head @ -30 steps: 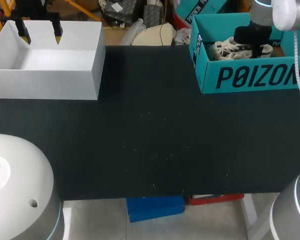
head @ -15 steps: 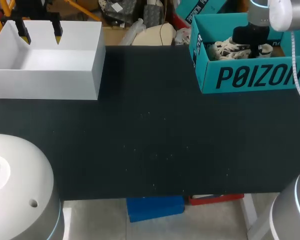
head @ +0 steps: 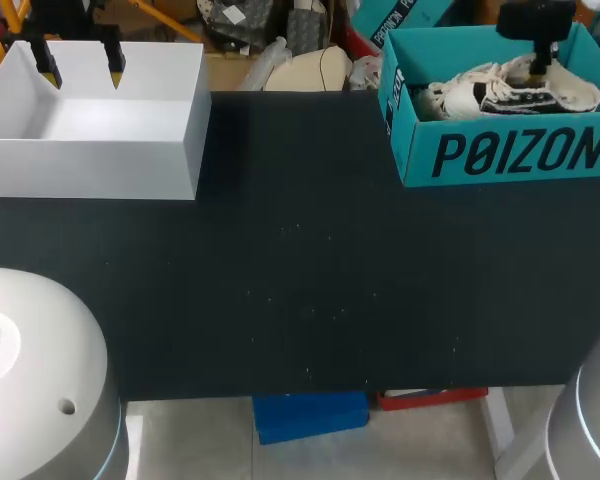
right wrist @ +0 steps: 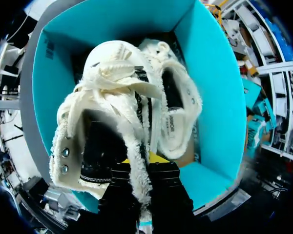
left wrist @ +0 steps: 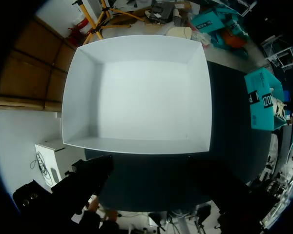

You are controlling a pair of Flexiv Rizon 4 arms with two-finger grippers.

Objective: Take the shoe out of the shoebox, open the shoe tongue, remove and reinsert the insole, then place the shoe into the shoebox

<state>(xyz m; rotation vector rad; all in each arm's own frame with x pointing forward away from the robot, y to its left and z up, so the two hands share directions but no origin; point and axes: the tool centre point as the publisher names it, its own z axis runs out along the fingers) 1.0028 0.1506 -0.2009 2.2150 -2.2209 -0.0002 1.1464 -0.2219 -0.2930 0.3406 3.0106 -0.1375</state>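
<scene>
Shoe (head: 520, 90) pinched by the fleecy edge of its opening in the right gripper (head: 536, 66), hanging over the teal shoebox (head: 500, 155) at the far right of the table (head: 310, 280), roughly level with the rim. From the right wrist: both dark fingers closed on the collar wall from two sides, a thin bite on the edge rather than round the body. Second shoe (right wrist: 178, 112) lying inside the box, just beside and below the held one. Sole clear of the near wall or not: hard to tell from above, probably not fully.

Left gripper (head: 80, 68) spread and holding nothing, poised over the white box (head: 90, 140) at the far left, well apart from the work.

Likely step: lifting the shoe out of the box.

Possible trouble from here:
- Slip or swing, with so little material between the fingers and the weight hanging off to one side; a quick sideways move likely to twist it loose.
- Loose laces (right wrist: 117, 73) snagging on the second shoe or the box wall, tugging either one along.
- Toe or sole clipping the rim on the way out, tipping or dragging the light cardboard box toward the table edge.
- Safer: more height first, then slow travel toward the middle.
</scene>
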